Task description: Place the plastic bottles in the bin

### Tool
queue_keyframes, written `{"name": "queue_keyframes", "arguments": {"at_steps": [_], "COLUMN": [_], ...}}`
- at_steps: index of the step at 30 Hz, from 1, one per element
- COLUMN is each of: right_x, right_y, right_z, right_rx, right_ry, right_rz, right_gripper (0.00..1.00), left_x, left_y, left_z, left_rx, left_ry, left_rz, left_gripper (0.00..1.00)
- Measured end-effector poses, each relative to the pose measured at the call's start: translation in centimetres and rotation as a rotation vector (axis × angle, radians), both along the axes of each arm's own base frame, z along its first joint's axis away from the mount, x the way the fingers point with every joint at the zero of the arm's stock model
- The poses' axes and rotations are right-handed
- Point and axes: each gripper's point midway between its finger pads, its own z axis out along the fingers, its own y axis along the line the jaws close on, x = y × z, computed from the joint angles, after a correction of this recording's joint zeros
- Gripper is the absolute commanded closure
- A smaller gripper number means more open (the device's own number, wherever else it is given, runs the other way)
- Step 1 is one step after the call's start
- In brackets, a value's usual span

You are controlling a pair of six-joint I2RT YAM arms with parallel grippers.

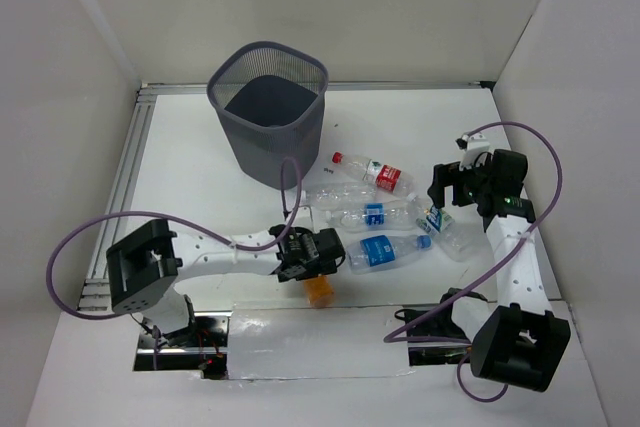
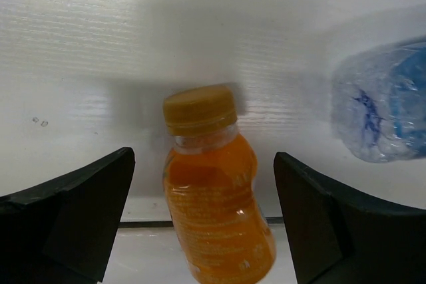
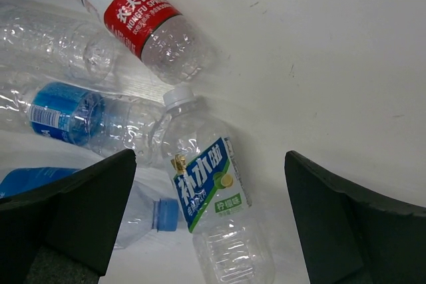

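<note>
While white walls closed in the table point(image 1: 420, 117) on three sides, bare surface lay open to the right of the bin point(image 1: 268, 112), which stood upright at the far left. The orange bottle point(image 2: 216, 204) sat at the table's near edge, over a dark seam. It was framed by the left gripper point(image 2: 203, 224), whose fingers point(image 2: 73, 211) were spread wide and clear of it on both sides. The right gripper point(image 3: 210, 221) hung just as wide, grasping nothing, over the white-capped bottle point(image 3: 206, 184). Six bottles in all lay on the table. Five of them were clear and clustered mid-table between the arms:
- the white-capped one
- a red-labelled bottle point(image 3: 140, 21) nearest the bin
- a blue-labelled bottle point(image 3: 66, 114)
- a blue-capped bottle point(image 1: 385, 250)
- a crumpled clear bottle point(image 3: 53, 41)
</note>
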Motion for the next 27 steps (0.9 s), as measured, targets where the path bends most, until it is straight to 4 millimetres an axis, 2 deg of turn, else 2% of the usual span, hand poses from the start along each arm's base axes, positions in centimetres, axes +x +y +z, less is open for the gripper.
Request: {"name": "queue_keyframes", "arguments": {"at_steps": [3, 4, 6, 7, 9, 10, 11, 12, 13, 14, 15, 17, 20, 21, 24, 27], "right_x": [0.0, -0.1, -0.1, -0.1, -0.3, -0.3, -0.4, -0.6, -0.7, -0.9, -1.0, -1.7, -2.4, -2.5, -2.8, -3.1], "right_y": [0.2, 0.4, 0.7, 0.9, 1.4, 1.7, 2.1, 2.5, 2.9, 3.3, 3.7, 4.9, 6.0, 6.3, 6.9, 7.4], "right_z": [-0.1, -0.1, 0.0, 0.0, -0.1, -0.1, -0.1, -0.1, -0.1, 0.0, 0.1, 0.3, 0.6, 0.7, 1.0, 1.3], "right_rx": [0.002, 0.003, 0.007, 0.01, 0.018, 0.021, 0.024, 0.027, 0.028, 0.033, 0.024, 0.032, 0.037, 0.036, 0.029, 0.027], "right_ry": [0.001, 0.0, -0.005, -0.007, -0.006, -0.007, -0.008, -0.012, -0.02, -0.027, -0.046, -0.071, -0.109, -0.126, -0.16, -0.186], "right_rz": [0.019, 0.029, 0.053, 0.068, 0.108, 0.134, 0.161, 0.196, 0.232, 0.267, 0.314, 0.411, 0.516, 0.545, 0.61, 0.657], "right_gripper": [0.01, 0.01, 0.01, 0.01, 0.06, 0.16, 0.26, 0.36, 0.69, 0.69, 0.78, 0.92, 0.92, 0.87, 0.79, 0.72], "left_x": [-0.4, -0.5, -0.7, -0.8, -0.7, -0.7, -0.6, -0.5, -0.4, -0.1, 0.3, 1.1, 2.9, 3.7, 7.5, 14.0], "left_y": [0.1, 0.0, -0.3, -0.3, -0.9, -1.3, -1.8, -2.5, -2.8, -4.1, -5.1, -7.1, -9.3, -9.7, -9.2, -6.0], "left_z": [-1.1, -1.5, -2.0, -2.2, -1.8, -1.4, -0.8, 0.0, 0.9, 2.3, 4.0, 8.1, 15.7, 18.6, 26.3, 33.4], "left_rx": [0.028, 0.032, 0.036, 0.042, 0.036, 0.032, 0.025, 0.017, 0.026, -0.011, -0.034, -0.09, -0.18, -0.211, -0.269, -0.291], "left_ry": [0.029, 0.037, 0.053, 0.06, 0.054, 0.046, 0.035, 0.019, -0.001, -0.022, -0.051, -0.125, -0.287, -0.348, -0.531, -0.732], "left_rz": [-0.011, -0.015, -0.024, -0.04, -0.07, -0.086, -0.108, -0.137, -0.182, -0.191, -0.226, -0.291, -0.375, -0.392, -0.386, -0.281], "left_gripper": [0.09, 0.21, 0.37, 0.48, 0.57, 0.61, 0.71, 0.74, 0.83, 0.83, 0.9, 0.93, 0.98, 0.98, 1.0, 1.0]}}
